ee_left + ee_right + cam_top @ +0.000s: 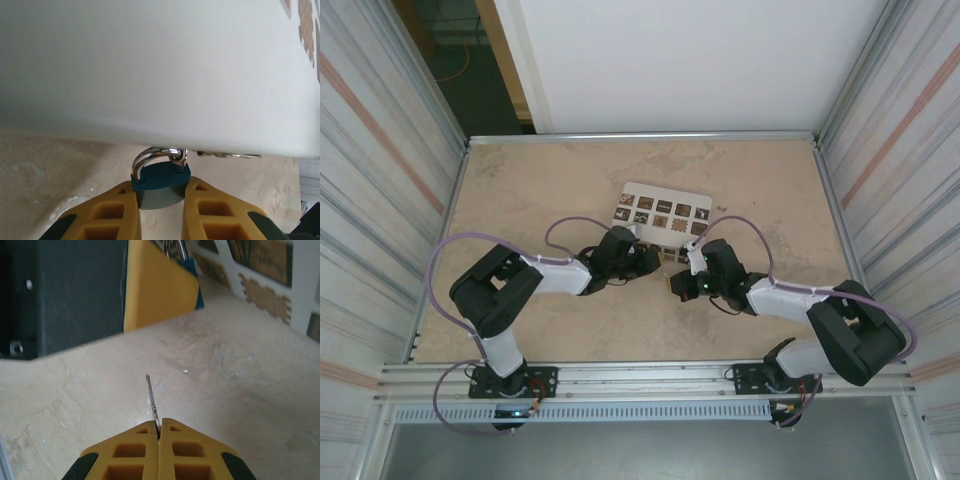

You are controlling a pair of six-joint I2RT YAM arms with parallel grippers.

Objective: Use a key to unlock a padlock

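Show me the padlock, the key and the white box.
padlock [161, 184]: left wrist view, on its blue body.
key [152, 399]: right wrist view, on its thin blade.
white box [150, 70]: left wrist view, on its plain white side.

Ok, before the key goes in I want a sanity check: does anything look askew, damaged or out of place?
Nothing spilled or damaged. One oddity: the key leans slightly sideways out of the shut right end effector rather than straight ahead. The padlock sits squarely in the left end effector, close to the white box.

overhead looking down, wrist views close, both showing padlock [161, 182]
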